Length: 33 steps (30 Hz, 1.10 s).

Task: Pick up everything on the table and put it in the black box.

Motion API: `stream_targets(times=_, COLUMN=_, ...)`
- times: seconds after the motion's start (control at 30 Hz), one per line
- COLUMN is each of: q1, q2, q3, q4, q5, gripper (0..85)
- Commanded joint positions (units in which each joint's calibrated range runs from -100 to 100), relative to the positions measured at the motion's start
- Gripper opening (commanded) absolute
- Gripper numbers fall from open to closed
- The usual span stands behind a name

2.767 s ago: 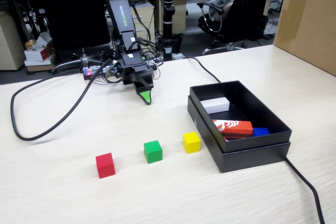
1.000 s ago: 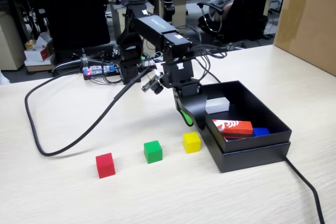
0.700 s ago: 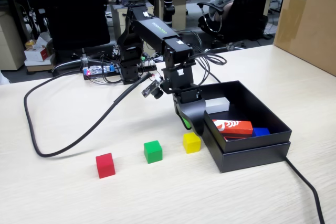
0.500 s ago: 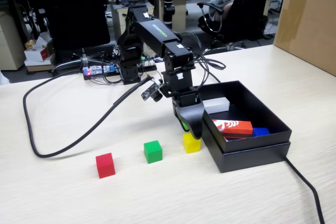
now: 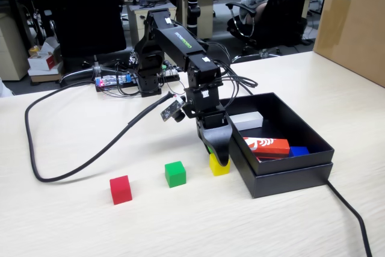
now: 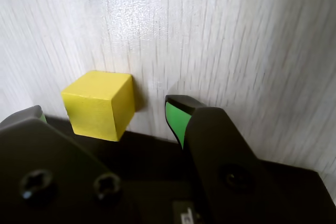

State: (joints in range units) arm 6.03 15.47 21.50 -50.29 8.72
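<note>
The arm (image 5: 180,40), up behind the gripper (image 5: 218,159), has a small line of green letters on its top side, too small to read. The red block (image 5: 267,145) in the black box (image 5: 289,173), just right of the gripper, has a white curly mark, not letters that can be read. The brown carton (image 5: 352,22), far right of the gripper, has a white label whose words are too small to read.

Front fixed view; close, downward wrist view
</note>
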Motion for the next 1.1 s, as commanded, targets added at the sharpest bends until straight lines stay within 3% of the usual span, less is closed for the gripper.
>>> stream_targets(times=0.0, q1=-0.1, q2=-0.04, q3=3.25, q4=2.04, q5=0.1, gripper=46.5)
stream_targets(times=0.27, q1=-0.05, q2=1.34, q3=4.16, q4=2.04, q5=0.05, gripper=44.7)
stream_targets(times=0.4, q1=0.05, q2=2.14, q3=5.43, q4=1.26, q5=-0.1, gripper=36.0)
stream_targets(times=0.43, q1=0.1, q2=2.14, q3=5.34, q4=1.26, q5=-0.1, gripper=29.1)
stream_targets(times=0.57, q1=0.2, q2=2.14, q3=5.34, q4=0.92, q5=-0.29, gripper=25.4)
stream_targets(times=0.73, q1=0.1, q2=2.14, q3=5.07, q4=0.74, q5=-0.29, gripper=3.3)
stream_targets(times=1.07, q1=-0.78, q2=-5.31, q3=2.98, q4=-0.98, q5=-0.2, gripper=0.9)
